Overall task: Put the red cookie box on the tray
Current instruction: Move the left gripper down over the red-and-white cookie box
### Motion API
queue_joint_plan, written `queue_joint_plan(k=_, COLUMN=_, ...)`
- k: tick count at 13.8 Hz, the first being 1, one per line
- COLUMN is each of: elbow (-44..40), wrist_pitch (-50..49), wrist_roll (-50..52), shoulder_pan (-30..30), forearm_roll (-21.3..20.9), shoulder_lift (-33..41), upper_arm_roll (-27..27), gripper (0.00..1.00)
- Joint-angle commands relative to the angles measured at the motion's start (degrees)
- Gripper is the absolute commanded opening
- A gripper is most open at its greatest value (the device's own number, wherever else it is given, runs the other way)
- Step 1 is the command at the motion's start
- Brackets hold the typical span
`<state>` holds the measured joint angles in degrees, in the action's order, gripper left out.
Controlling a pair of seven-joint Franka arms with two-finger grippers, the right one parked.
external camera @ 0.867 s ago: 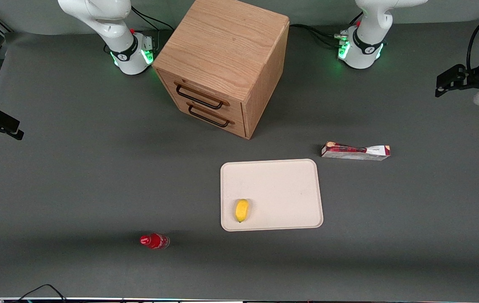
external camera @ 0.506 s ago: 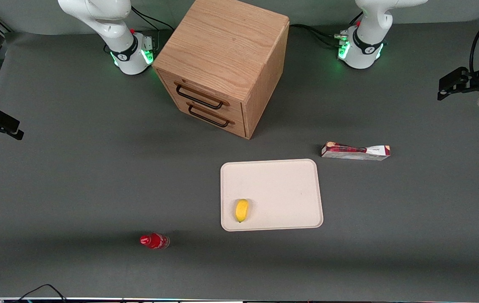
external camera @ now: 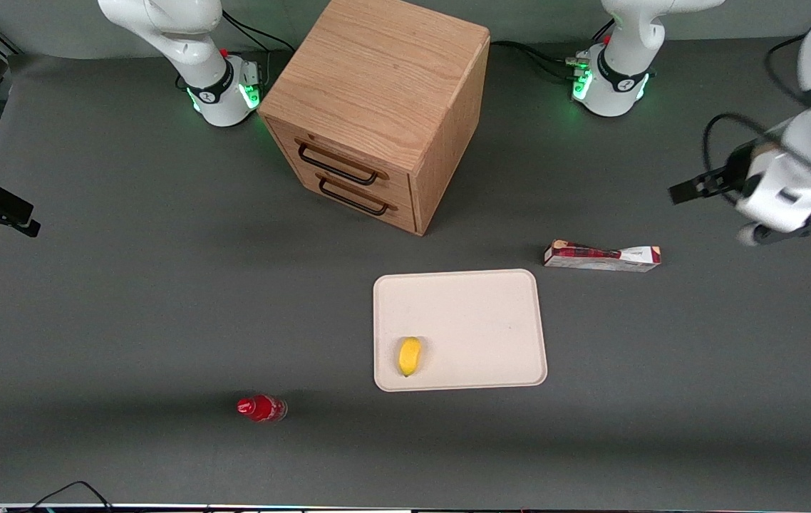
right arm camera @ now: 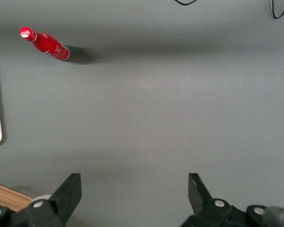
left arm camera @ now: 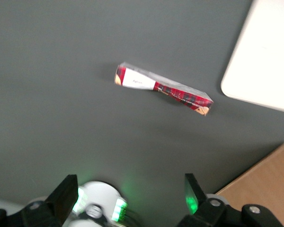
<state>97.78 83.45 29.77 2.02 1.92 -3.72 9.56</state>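
Note:
The red cookie box (external camera: 601, 256) lies flat on the grey table beside the tray's corner that is farthest from the front camera, toward the working arm's end. The cream tray (external camera: 477, 313) sits mid-table. My left gripper (external camera: 790, 224) hovers high over the table, off to the side of the box toward the working arm's end and slightly farther from the camera. In the left wrist view the gripper (left arm camera: 128, 190) is open with nothing between its fingers; the box (left arm camera: 163, 88) lies ahead of it, with a tray corner (left arm camera: 270, 52) nearby.
A yellow fruit (external camera: 410, 356) lies on the tray near its front edge. A wooden drawer cabinet (external camera: 377, 107) stands farther from the camera than the tray. A small red bottle (external camera: 261, 408) lies toward the parked arm's end.
The left arm has swung in from the table's edge toward the cookie box and closer to the front camera. The box, tray and other items have not moved.

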Motion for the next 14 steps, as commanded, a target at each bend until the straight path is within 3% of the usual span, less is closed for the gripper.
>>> queue_joint_plan(k=1, elbow=6.0, wrist_pitch=7.2, wrist_roll=15.4, shoulder_pan=-0.2, forearm_roll=0.0, shoulder_lift=-1.4, upper_arm_roll=1.8, gripper=1.0)
queue_joint_plan(k=8, elbow=32.5, wrist_pitch=45.2, wrist_roll=31.7, shoulder_pan=-0.2, forearm_roll=-1.0, shoulder_lift=-3.3, upper_arm_roll=2.7, gripper=1.0)
queue_joint_plan(k=12, elbow=34.7, wrist_pitch=55.5, wrist_roll=36.8, shoulder_pan=-0.4, forearm_roll=-5.7, shoulder_lift=-9.6, upper_arm_roll=2.7, gripper=1.0)
queue_joint_plan(k=14, elbow=35.2, wrist_pitch=57.8, wrist_roll=39.8, shoulder_pan=-0.6, forearm_roll=-7.8, shoulder_lift=-11.4, upper_arm_roll=3.0, gripper=0.66)
